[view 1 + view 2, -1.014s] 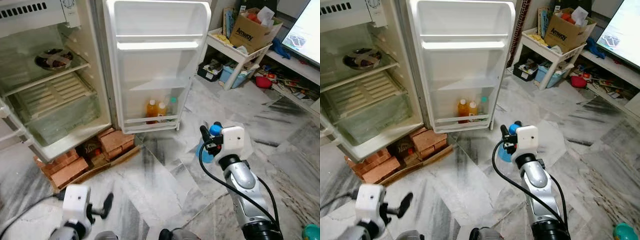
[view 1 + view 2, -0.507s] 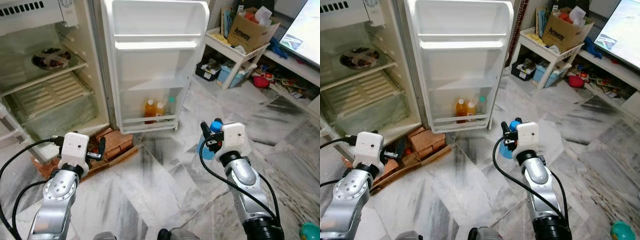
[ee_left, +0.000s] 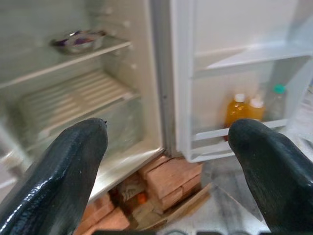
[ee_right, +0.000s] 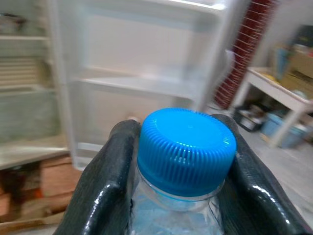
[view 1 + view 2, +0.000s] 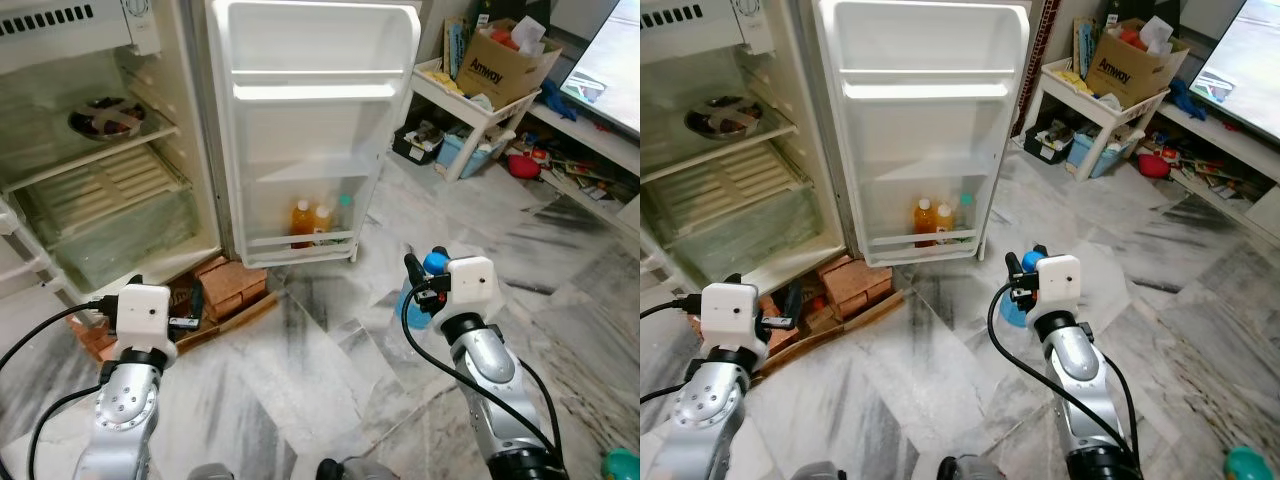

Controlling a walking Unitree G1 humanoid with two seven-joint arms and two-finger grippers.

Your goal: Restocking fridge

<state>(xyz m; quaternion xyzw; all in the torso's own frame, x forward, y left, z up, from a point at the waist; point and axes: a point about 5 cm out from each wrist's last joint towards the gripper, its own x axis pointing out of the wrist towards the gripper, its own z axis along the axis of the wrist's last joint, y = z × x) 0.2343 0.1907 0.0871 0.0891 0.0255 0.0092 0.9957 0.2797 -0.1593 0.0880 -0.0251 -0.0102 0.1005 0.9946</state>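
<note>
my right gripper (image 4: 182,196) clamps the bottle (image 4: 183,156) at its neck; full, slippery plastic, i'd guess. left gripper (image 3: 166,147) spread, empty.

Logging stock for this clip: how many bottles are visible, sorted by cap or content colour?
Orange-liquid bottles in the door rack: 2
Green-capped clear bottle in the door rack: 1
Blue-capped bottle held by the right gripper: 1
Total: 4

Grey-veined marble floor (image 5: 330,370), white side table (image 5: 478,105) w/ cardboard box (image 5: 505,60), bricks (image 5: 232,282) on floor.
</note>
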